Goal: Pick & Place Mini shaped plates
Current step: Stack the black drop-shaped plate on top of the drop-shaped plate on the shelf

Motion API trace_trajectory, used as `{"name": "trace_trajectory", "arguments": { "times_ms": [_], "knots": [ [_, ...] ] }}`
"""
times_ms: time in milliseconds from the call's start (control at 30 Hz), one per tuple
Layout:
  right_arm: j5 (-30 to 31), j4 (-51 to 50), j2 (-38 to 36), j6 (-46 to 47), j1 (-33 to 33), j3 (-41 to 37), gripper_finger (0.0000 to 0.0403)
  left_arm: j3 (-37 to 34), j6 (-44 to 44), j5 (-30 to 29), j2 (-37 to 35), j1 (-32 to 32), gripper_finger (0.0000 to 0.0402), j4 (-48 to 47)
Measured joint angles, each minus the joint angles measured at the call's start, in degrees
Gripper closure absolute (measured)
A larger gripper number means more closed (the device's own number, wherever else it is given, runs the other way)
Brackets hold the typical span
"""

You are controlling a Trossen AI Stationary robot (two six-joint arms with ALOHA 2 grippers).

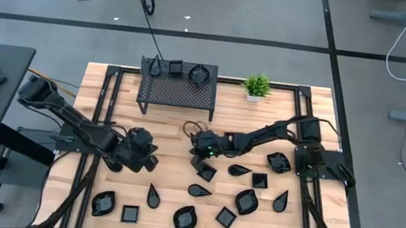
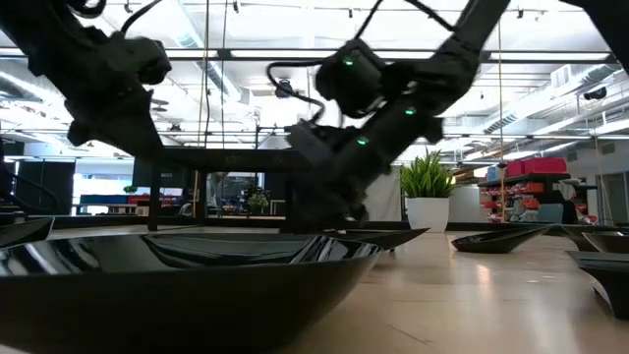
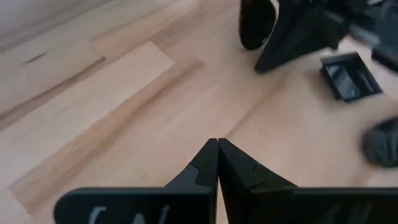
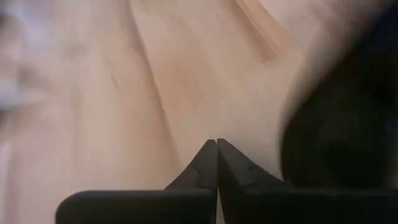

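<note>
Glossy black mini plates (image 1: 247,202) scattered on table, three on rack

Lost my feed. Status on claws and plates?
Both claws shut, empty: left claw, right claw low beside a plate. Three plates on rack. Nothing blocking.

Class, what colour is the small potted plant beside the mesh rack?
Green leaves in a white pot; the low view shows it best.
</note>
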Motion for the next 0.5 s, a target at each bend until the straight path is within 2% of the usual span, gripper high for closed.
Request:
{"name": "trace_trajectory", "arguments": {
  "times_ms": [200,367,500],
  "knots": [
    [-1.35,0.27,-0.54,-4.21,0.22,5.13,0.0400,-0.04,-1.52,-1.26,2.89,0.26,0.0368,2.48],
    [-1.24,-1.51,-7.14,-8.36,0.19,4.74,0.0401,0.02,-1.38,-1.34,5.05,2.27,0.0334,7.95],
    [2.89,-8.44,-13.38,-9.67,0.17,2.63,0.0401,0.02,-1.36,-0.77,8.21,5.04,0.0311,10.21]
  ]
}}
